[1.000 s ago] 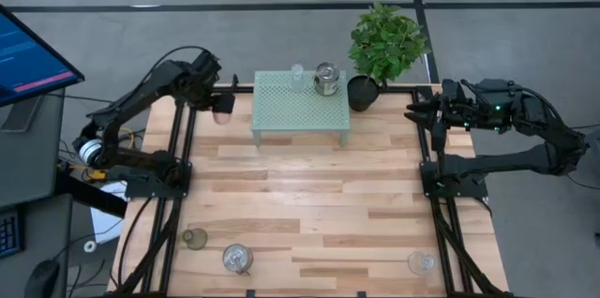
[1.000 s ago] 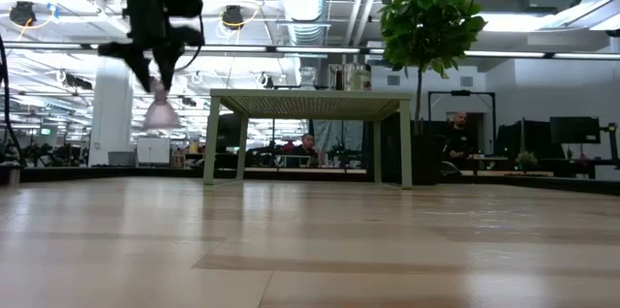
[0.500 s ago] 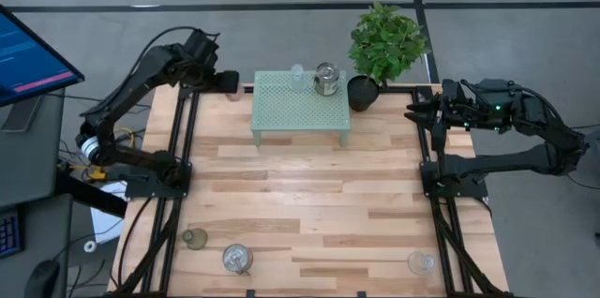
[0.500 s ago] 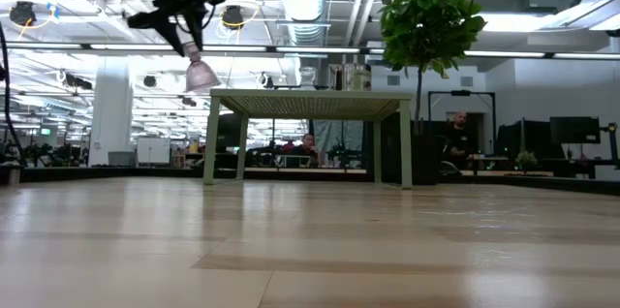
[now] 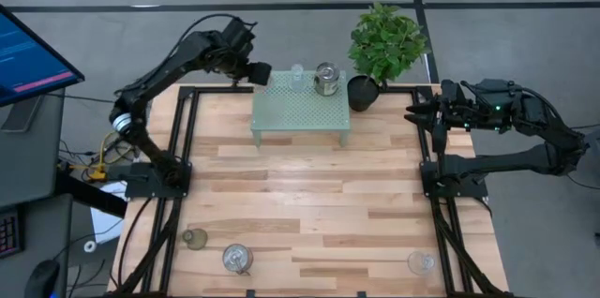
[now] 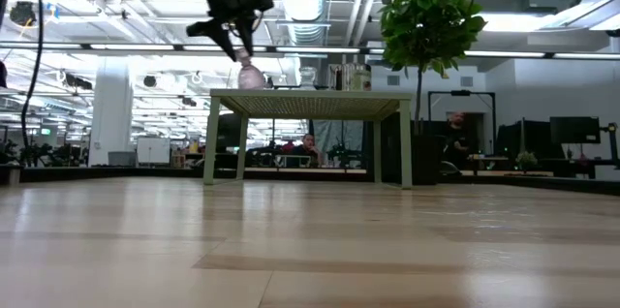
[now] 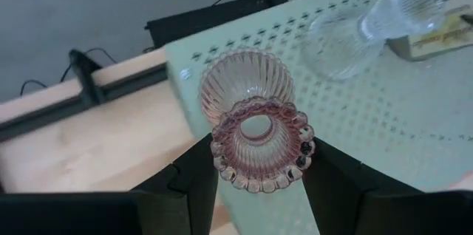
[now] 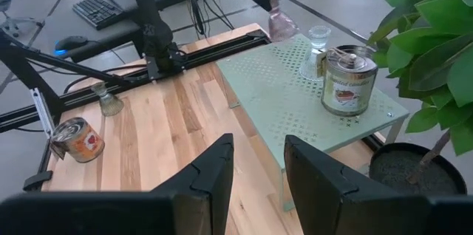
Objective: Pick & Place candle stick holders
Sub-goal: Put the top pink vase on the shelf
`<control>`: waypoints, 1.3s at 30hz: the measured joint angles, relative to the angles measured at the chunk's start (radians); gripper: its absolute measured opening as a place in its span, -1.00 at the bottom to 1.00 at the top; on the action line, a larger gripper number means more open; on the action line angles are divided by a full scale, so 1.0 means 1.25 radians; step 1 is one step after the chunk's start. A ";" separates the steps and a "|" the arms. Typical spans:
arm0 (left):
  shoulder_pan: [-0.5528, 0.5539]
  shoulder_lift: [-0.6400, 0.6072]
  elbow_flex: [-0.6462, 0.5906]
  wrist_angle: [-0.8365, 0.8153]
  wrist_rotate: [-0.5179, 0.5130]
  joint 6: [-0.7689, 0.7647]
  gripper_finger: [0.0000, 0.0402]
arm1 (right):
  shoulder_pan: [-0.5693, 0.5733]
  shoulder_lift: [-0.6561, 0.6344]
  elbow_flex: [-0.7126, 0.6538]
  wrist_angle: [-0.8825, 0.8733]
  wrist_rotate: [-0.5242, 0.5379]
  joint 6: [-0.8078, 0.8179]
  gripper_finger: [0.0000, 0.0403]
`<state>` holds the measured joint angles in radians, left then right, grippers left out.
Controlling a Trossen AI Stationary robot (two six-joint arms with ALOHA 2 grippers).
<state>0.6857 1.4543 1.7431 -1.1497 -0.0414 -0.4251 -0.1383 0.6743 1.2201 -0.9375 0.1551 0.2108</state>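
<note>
The left pincer [image 5: 261, 75] holds the pink glass holder [image 7: 255, 128] clamped between its two fingers, just above the corner of the mint-green stand [image 5: 300, 106] that lies farthest from the plant pot [image 5: 362, 92]. In the low view the pink holder hangs close over the stand's top, and it cannot be told whether it touches yet.

The main risk is the edge. The holder sits over the very corner of the stand, so if the fingers let go here it may land half off the top and tip down to the bench [image 5: 309, 204]. The glass is ribbed and held tilted, so it could also roll once freed.

A second risk is the neighbour. A clear glass holder [image 5: 297, 75] already stands on the stand, near the pink one, with a silvery food tin just beyond it toward the plant pot. A push further along the stand could knock the clear one over.

Three more things wait at the far end of the bench from the stand: a greenish holder [image 5: 195, 239], a second silvery tin [image 5: 236, 259] beside it, and a clear holder [image 5: 420, 262] well apart from those two.

The right pincer [image 5: 419, 111] waits over the bench's right edge beyond the plant pot, its fingers spread apart and empty.
</note>
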 joint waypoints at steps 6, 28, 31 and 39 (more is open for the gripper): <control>-0.008 0.061 0.057 -0.002 -0.013 0.021 -0.17 | 0.000 0.000 0.000 0.000 0.000 0.000 -0.44; -0.011 0.101 0.058 -0.002 -0.014 0.044 -0.13 | 0.000 0.000 0.000 0.000 0.001 0.000 -0.44; -0.011 0.101 0.058 -0.003 -0.014 0.044 -0.08 | 0.000 0.000 0.000 0.000 0.001 0.000 -0.44; -0.012 0.101 0.058 -0.003 -0.014 0.064 -0.06 | 0.000 0.000 0.000 0.000 0.001 0.000 -0.44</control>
<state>0.6712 1.5802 1.8156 -1.1540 -0.0593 -0.3452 -0.1383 0.6743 1.2201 -0.9375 0.1558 0.2107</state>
